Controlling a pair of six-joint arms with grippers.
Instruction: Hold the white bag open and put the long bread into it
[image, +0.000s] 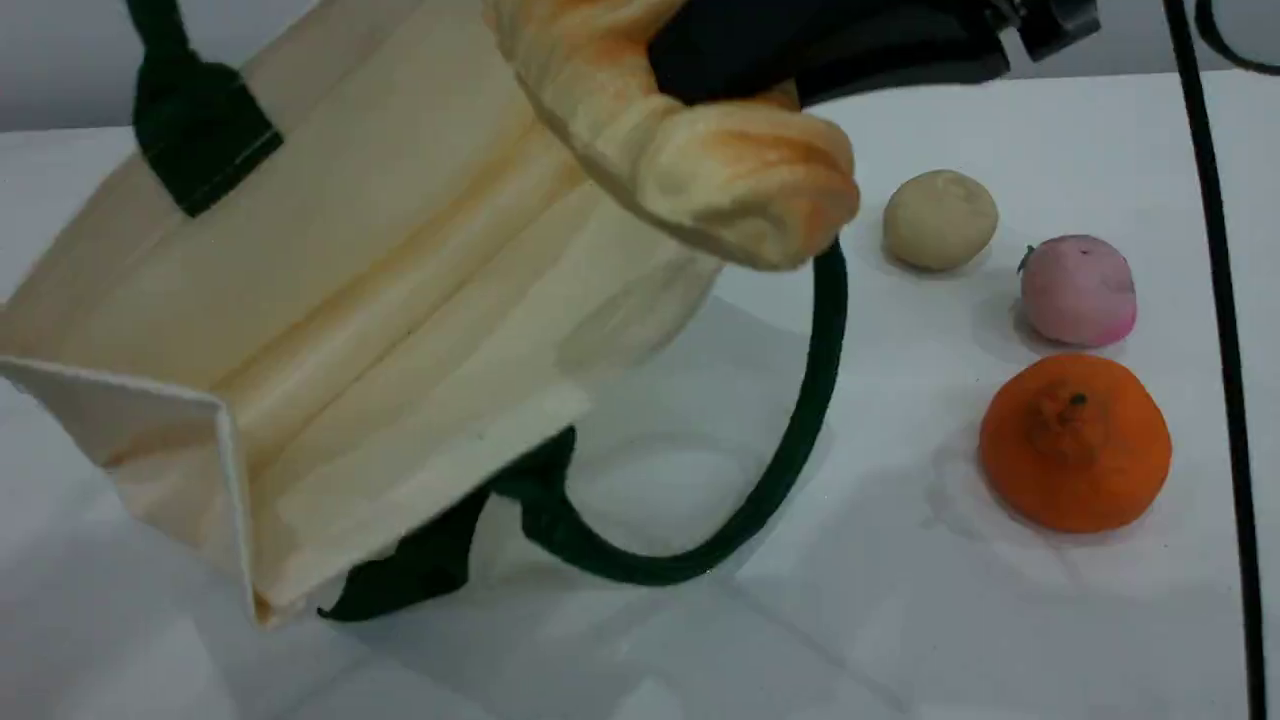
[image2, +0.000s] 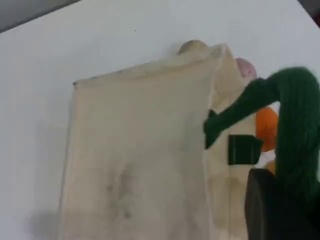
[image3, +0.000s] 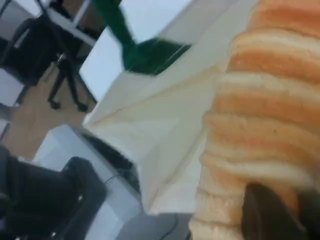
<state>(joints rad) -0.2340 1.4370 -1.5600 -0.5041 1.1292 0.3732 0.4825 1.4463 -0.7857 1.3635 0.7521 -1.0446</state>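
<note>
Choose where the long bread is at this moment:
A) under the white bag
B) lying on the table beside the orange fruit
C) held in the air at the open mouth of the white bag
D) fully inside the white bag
C: the right arm's fingers hold the long bread up off the table, at the open mouth of the white bag, not yet inside it.

There is one bag (image: 380, 260) with two green handles (image: 812, 400), and one bread loaf (image: 720, 170) in the right gripper (image: 740, 60). To that gripper's right lie three round foods: one beige ball (image: 940, 220), one pink fruit (image: 1078, 290), one orange fruit (image: 1075, 445).
</note>
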